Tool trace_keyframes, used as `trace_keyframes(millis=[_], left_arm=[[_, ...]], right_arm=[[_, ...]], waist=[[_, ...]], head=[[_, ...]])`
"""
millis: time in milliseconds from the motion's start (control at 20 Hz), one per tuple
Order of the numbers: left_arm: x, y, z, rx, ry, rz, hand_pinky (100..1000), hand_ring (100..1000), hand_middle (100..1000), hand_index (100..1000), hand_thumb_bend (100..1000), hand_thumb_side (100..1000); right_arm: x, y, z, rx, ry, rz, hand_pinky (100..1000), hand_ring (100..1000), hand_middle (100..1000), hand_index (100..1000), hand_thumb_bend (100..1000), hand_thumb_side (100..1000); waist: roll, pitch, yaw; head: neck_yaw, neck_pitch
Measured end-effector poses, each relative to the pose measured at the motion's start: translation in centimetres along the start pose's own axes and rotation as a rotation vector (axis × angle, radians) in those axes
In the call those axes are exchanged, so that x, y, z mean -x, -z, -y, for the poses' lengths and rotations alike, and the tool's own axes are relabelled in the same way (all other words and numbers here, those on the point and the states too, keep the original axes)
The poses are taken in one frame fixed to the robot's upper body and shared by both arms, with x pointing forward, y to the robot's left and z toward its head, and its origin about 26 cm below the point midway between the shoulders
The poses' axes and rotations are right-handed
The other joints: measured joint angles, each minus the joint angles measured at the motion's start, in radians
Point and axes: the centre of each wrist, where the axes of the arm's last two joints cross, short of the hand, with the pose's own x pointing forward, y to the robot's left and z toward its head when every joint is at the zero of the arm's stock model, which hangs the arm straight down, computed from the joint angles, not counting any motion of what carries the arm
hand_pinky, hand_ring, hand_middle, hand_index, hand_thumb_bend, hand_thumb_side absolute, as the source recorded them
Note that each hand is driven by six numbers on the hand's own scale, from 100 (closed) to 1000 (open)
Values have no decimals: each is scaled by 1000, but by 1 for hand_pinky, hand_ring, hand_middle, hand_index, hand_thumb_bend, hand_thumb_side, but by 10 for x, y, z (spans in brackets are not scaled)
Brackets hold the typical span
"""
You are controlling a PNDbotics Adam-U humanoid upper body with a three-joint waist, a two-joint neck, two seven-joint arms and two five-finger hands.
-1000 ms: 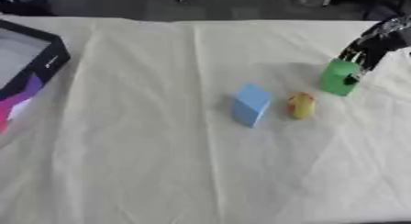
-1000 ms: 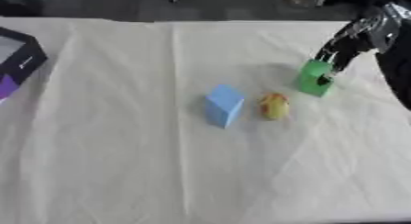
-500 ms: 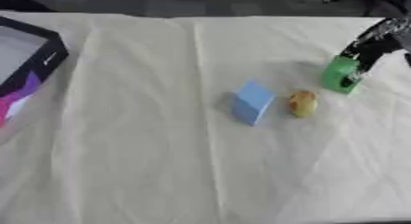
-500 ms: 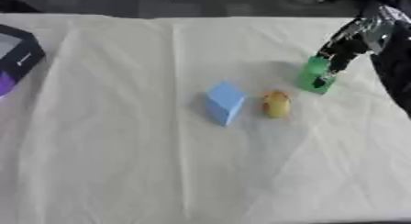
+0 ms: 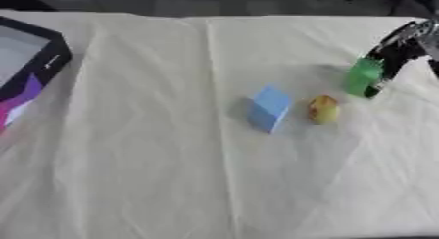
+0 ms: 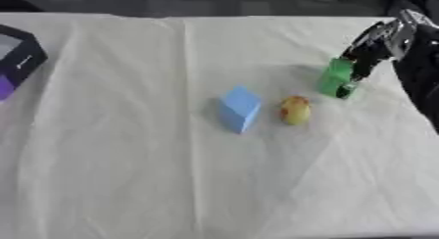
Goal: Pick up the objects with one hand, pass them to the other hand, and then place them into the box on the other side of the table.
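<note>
While reaching in from the upper right corner, clamped the right robot hand (image 6: 378, 41) onto the green block (image 5: 363, 76), with dark fingers curled down along its right side and one fingertip showing near its lower corner. Pinched it from above and kept it upright, more or less. Could not tell whether lifted clear of the table (image 5: 171, 194) or resting on it. Cast a soft shadow just to the block's left, on the white cloth (image 5: 137, 135) covering the whole top.

Over in the middle now. Left the blue block (image 5: 269, 108) standing on the cloth, tilted a corner towards the camera, well apart from the green one. Left the small yellow object (image 5: 323, 109) just to the right of the blue block, close beside it but not touching, between blue and green. Rounded, with a touch of orange; could not make out more than that.

Across on the far left edge, parked the box (image 5: 38, 61), black-rimmed, pale inside, with a purple and pink side showing below, cut off by the frame. Sat well away from all three things, at the opposite side of the table from the working hand. Saw nothing of the left robot hand in either eye's view.
</note>
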Motion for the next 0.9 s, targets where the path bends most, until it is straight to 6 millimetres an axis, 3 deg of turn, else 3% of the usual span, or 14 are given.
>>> trace_keyframes(millis=[300,900], left_arm=[[-1,0,0,3,0,1,971,784,732,689,100,796],[-2,0,1,9,-2,4,971,782,725,682,100,796]], right_arm=[[1,0,0,35,17,-20,893,909,905,976,546,158],[-1,5,-4,132,46,-41,848,861,824,842,482,100]], waist=[[0,4,0],[1,8,0]], head=[[0,0],[0,0]])
